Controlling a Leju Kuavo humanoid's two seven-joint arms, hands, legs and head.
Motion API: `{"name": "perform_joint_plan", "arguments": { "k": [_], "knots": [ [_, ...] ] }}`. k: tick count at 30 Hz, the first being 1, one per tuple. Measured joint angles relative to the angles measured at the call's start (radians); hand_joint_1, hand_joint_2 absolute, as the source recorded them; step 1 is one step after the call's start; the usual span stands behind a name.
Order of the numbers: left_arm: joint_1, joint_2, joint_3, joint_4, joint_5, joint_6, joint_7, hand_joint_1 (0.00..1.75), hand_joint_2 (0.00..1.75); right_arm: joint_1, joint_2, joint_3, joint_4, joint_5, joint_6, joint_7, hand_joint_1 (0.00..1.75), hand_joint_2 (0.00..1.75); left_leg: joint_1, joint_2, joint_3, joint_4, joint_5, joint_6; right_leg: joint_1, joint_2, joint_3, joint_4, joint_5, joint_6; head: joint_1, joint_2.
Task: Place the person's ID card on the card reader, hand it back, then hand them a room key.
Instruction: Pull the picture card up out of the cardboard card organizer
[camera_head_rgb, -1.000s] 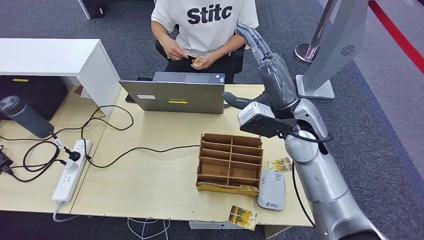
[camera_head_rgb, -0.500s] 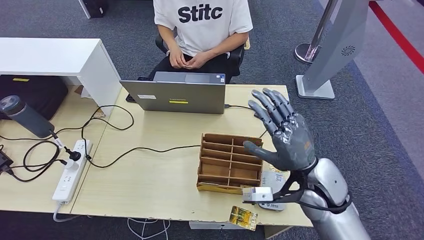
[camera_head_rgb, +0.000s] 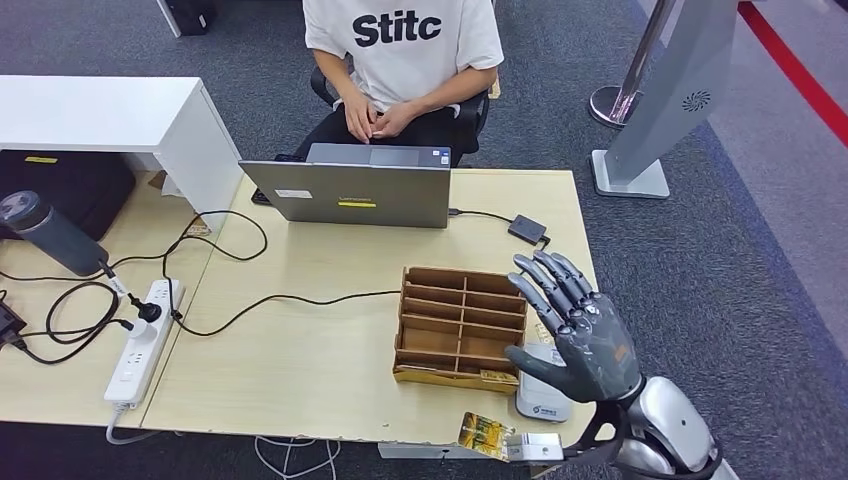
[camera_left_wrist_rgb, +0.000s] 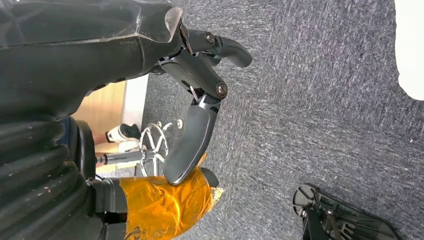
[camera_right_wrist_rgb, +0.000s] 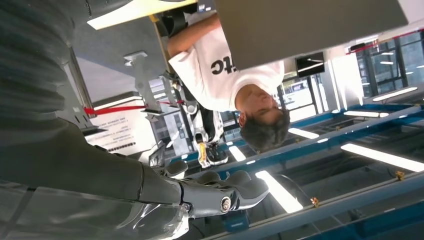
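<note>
Right hand (camera_head_rgb: 578, 335) hovering empty, fingers spread wide, over the table's right front corner.

The hand is hanging above the white card reader (camera_head_rgb: 541, 396), beside the wooden card organizer (camera_head_rgb: 461, 325). 1 patterned card (camera_head_rgb: 485, 434) is lying at the table's front edge, near the reader. The person (camera_head_rgb: 402, 62) is sitting behind the laptop (camera_head_rgb: 355, 193), hands together in the lap. The left hand (camera_left_wrist_rgb: 192, 90) is hanging over grey carpet, fingers loose, holding nothing.
</note>
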Motion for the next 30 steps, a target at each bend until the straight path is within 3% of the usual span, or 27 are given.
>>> {"name": "perform_joint_plan", "arguments": {
  "k": [4, 10, 19, 24, 30],
  "knots": [
    [0.001, -0.001, 0.012, 0.0, 0.003, 0.002, 0.0, 0.0, 1.75, 0.059, -0.02, -0.01, -0.025, -0.03, 0.024, -0.037, 0.0, 1.75, 0.0, 0.0, 0.0, 0.0, 0.0, 0.0, 0.0, 0.0, 0.0, 0.0, 0.0, 0.0, 0.0, 0.0],
    [0.001, -0.001, 0.021, 0.0, -0.012, -0.002, 0.0, 0.0, 1.75, 0.088, -0.075, -0.005, -0.029, -0.129, 0.149, -0.106, 0.0, 1.75, 0.0, 0.0, 0.0, 0.0, 0.0, 0.001, 0.0, 0.0, 0.0, 0.0, 0.0, 0.0, 0.0, 0.0],
    [0.0, 0.001, 0.022, 0.0, -0.025, -0.005, 0.0, 0.0, 1.75, 0.084, -0.163, 0.023, 0.007, -0.143, 0.231, -0.113, 0.0, 1.75, 0.0, 0.0, 0.0, 0.0, 0.0, 0.001, 0.0, 0.0, 0.0, 0.0, 0.0, 0.0, 0.0, 0.0],
    [-0.002, 0.002, 0.022, 0.0, -0.04, -0.01, -0.002, 0.0, 1.75, 0.033, -0.182, 0.097, 0.062, -0.096, 0.26, -0.081, 0.0, 1.75, 0.0, 0.001, 0.0, 0.0, 0.0, 0.001, 0.0, 0.001, 0.0, 0.0, 0.0, 0.0, 0.0, 0.0],
    [-0.005, 0.002, 0.022, 0.0, -0.055, -0.017, -0.004, 0.0, 1.75, -0.046, -0.161, 0.229, 0.169, -0.046, 0.255, -0.035, 0.0, 1.75, 0.0, 0.001, 0.0, 0.0, 0.0, 0.0, 0.0, 0.0, 0.0, 0.0, 0.0, 0.0, 0.0, 0.0]
  ]
}}
